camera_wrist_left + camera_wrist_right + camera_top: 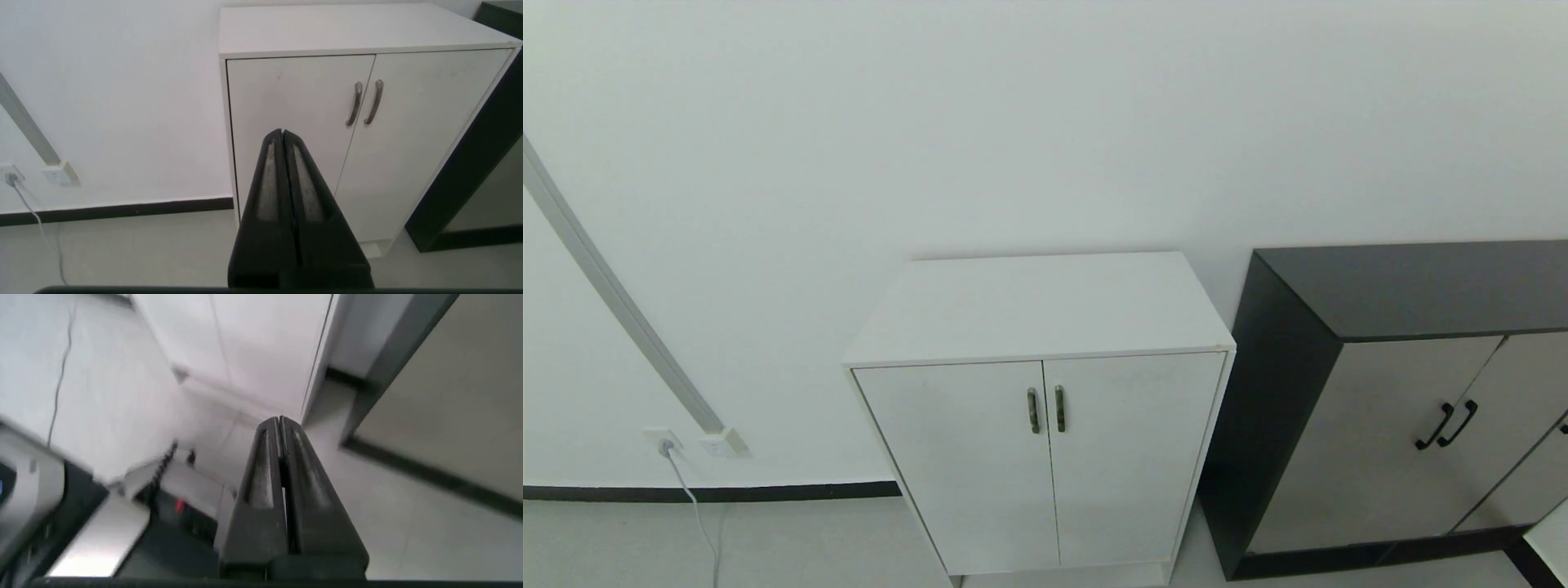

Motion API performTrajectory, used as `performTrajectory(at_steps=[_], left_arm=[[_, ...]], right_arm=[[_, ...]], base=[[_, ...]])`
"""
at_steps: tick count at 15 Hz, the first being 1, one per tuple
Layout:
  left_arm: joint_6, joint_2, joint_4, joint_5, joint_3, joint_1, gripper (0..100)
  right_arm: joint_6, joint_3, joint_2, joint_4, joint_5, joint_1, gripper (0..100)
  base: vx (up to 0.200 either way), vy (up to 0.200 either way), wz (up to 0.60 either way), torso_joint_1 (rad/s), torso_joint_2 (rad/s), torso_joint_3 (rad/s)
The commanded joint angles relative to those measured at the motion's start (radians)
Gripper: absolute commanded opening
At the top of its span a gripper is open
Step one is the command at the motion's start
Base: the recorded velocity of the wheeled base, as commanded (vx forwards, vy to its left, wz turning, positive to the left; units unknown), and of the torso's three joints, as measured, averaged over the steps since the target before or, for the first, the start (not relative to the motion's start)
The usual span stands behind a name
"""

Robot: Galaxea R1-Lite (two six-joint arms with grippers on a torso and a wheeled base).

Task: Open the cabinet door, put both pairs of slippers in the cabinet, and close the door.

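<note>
left gripper (pixel 282 133), right gripper (pixel 280 421) pinched closed, empty; closed cabinet (pixel 964 457) ahead, untouched.

A pale grey floor (pixel 809 543) is carrying a white cabinet (pixel 1045 457), its doors shut. A black cabinet (pixel 1278 416) is standing just right of it, and a cable (pixel 696 508) is trailing down left of it.

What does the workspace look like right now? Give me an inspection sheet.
Surface: pale floor in front of the cabinets.
Job's things: white cabinet, both doors shut, handles side by side at the middle.
Clutter: nothing seen.
Grippers: left gripper shut, facing the white cabinet; right gripper shut, over the floor.
Cables: grey cable hanging from a wall socket, left of the cabinet.
Surroundings: black cabinet on the right; slanted duct.
</note>
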Motion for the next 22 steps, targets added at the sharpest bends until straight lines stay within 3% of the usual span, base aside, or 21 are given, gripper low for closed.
performTrajectory(at_steps=[1, 5, 9, 12, 22], left_arm=[[0.000, 0.000, 0.000, -0.001, 0.000, 0.000, 0], [0.000, 0.000, 0.000, -0.001, 0.000, 0.000, 0], [0.000, 0.000, 0.000, -0.001, 0.000, 0.000, 0], [0.000, 0.000, 0.000, -0.001, 0.000, 0.000, 0], [-0.002, 0.000, 0.000, -0.001, 0.000, 0.000, 0]], right_arm=[[0.002, 0.004, -0.012, -0.017, 0.007, -0.001, 0], [-0.001, 0.001, 0.012, -0.015, -0.008, -0.079, 0], [-0.001, 0.002, -0.032, -0.015, -0.008, -0.297, 0], [-0.003, 0.002, -0.155, -0.015, -0.008, -0.404, 0], [0.001, 0.004, -0.437, -0.015, -0.005, -0.411, 0]], base=[[0.000, 0.000, 0.00, 0.000, 0.00, 0.000], [0.000, 0.000, 0.00, 0.000, 0.00, 0.000], [0.000, 0.000, 0.00, 0.000, 0.00, 0.000], [0.000, 0.000, 0.00, 0.000, 0.00, 0.000], [0.000, 0.000, 0.00, 0.000, 0.00, 0.000]])
